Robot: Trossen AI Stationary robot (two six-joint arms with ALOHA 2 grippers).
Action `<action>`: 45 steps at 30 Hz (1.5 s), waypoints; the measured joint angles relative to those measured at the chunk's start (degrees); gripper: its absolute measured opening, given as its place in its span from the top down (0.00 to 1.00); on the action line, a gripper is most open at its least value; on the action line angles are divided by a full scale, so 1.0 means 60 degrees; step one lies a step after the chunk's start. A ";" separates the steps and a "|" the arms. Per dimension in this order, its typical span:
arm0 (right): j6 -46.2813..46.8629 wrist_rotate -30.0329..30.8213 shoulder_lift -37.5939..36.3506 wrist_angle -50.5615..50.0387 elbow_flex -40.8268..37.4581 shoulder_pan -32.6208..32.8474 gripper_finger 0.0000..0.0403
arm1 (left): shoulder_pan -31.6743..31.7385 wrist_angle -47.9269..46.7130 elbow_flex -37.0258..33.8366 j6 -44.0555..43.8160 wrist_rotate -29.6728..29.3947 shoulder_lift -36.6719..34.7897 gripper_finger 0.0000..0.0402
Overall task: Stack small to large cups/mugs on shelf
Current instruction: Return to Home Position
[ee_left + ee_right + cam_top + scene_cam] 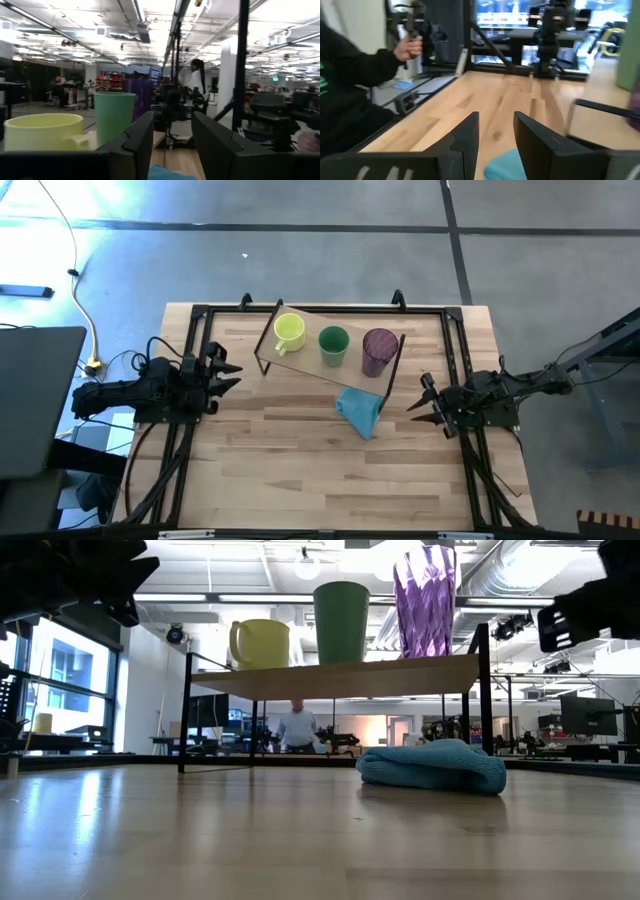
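High view — yellow mug, green cup, purple tumbler on shelf — left claw, right claw apart

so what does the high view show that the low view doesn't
Only the high view: the left pincer and right pincer whole, both open, at the table's sides away from the shelf, and a look down into the yellow mug, green cup and purple tumbler.
Only the low view: the vessels' rising heights in profile, and a person in the room behind.
Both: the three vessels in a row on the shelf, and the blue cloth on the table near it.
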 joint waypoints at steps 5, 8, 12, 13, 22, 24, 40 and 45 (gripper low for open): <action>0.0061 -0.0378 0.0002 0.0018 0.0001 -0.0643 0.72 | -0.0004 -0.0169 0.0000 0.0105 0.0636 -0.0001 0.68; 0.0046 -0.0509 0.0002 0.0026 0.0002 -0.0781 0.72 | -0.0004 -0.0497 0.0000 0.0244 0.0942 0.0002 0.68; -0.0056 -0.0505 0.0006 0.0026 0.0000 -0.0830 0.72 | -0.0004 -0.0809 0.0000 0.0295 0.0967 -0.0002 0.68; -0.0063 -0.0498 0.0013 0.0026 0.0004 -0.0830 0.72 | -0.0004 -0.0896 0.0000 0.0318 0.0997 0.0002 0.68; 0.0006 -0.0451 0.0016 0.0019 0.0000 -0.0830 0.72 | -0.0007 -0.1157 0.0000 -0.0219 0.0567 -0.0002 0.68; 0.0017 -0.0451 0.0016 0.0019 0.0004 -0.0830 0.72 | -0.0004 -0.1363 0.0000 -0.0232 0.0423 -0.0001 0.68; 0.0243 0.0141 0.0024 -0.0054 0.0004 -0.0830 0.72 | -0.0821 -0.2011 -0.0080 -0.0341 -0.0809 0.0002 0.68; 0.0243 0.0139 0.0024 -0.0054 0.0004 -0.0830 0.72 | -0.1934 -0.2181 -0.0080 0.0069 -0.1996 -0.0002 0.68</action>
